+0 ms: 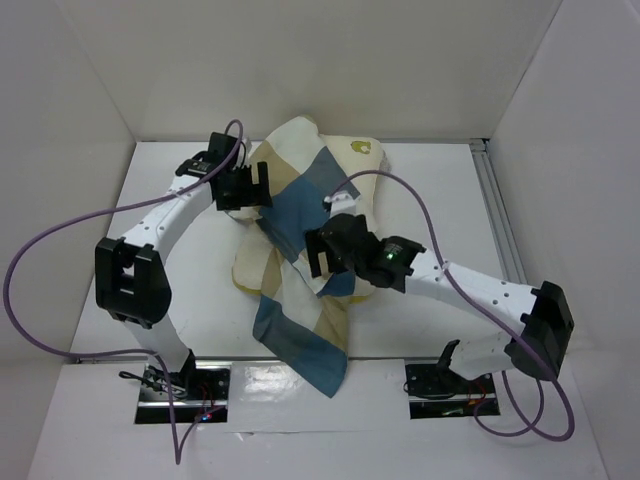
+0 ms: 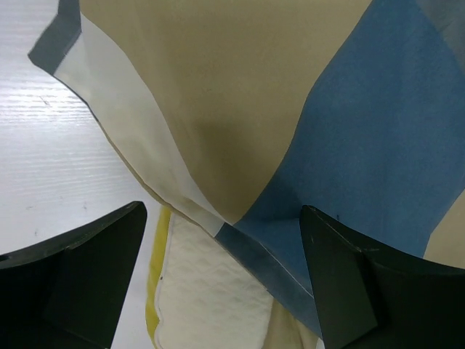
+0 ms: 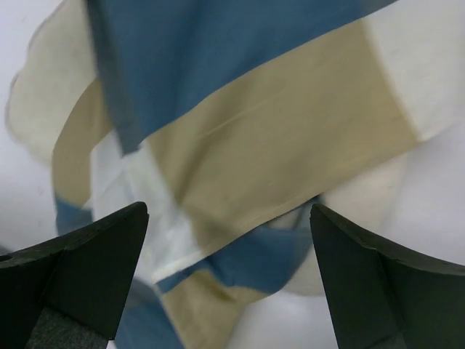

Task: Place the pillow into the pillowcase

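Pillowcase (image 2: 240,109) hem over pillow (image 2: 211,291) edge

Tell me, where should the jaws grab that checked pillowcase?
Probably the pillowcase by its loose edge on the left, where it drapes across the pillow. Come down from above, jaws straddling that edge: it folds up thin there, while elsewhere the cloth lies flat.

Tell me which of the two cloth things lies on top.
The pillowcase, checked in blue, tan and white, lies on top. It is draped across the plain cream pillow, which shows only at the edges.
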Robot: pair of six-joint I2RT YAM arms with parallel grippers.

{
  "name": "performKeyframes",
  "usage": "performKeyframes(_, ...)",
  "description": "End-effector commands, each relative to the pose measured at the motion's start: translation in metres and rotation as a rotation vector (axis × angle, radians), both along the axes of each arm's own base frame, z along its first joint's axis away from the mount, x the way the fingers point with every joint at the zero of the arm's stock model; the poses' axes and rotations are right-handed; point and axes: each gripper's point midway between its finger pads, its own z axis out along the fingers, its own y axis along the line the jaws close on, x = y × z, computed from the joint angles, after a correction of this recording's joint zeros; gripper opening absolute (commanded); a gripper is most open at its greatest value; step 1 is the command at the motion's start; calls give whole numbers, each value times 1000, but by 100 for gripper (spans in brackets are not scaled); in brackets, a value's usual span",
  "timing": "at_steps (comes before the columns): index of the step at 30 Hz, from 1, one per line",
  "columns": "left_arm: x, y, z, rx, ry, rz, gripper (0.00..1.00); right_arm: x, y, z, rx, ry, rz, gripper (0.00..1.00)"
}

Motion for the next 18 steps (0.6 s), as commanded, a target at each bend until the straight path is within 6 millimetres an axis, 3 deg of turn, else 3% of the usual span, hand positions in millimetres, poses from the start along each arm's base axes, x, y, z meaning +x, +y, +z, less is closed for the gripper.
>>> performKeyframes(1,-1,-10,6,-68,20,-12,100,-41,24,-9,28,52,91,100)
performKeyframes(4,-11,-10,-10,-75,72,-1,100,-63,35,-34,-33,96,107,96)
performKeyframes(7,-18,-16,-19,-110,103,-17,97,-70,34,-56,-89,124,79,89)
performKeyframes(9,-17,-21,-28,-132,131,-23,91,-67,28,-63,-105,125,28,78)
performKeyframes(13,-11,-23,-40,-135,156,-14,63,-61,14,-73,-165,101,-31,66)
performKeyframes(14,-8,-22,-37,-128,143,-8,40,-61,14,-80,-186,110,-32,64)
performKeyframes(15,-7,-20,-41,-118,149,-1,28,-61,12,-81,-192,109,-46,62)
performKeyframes(18,0,-22,-27,-125,118,-3,5,-60,9,-89,-231,118,-60,40)
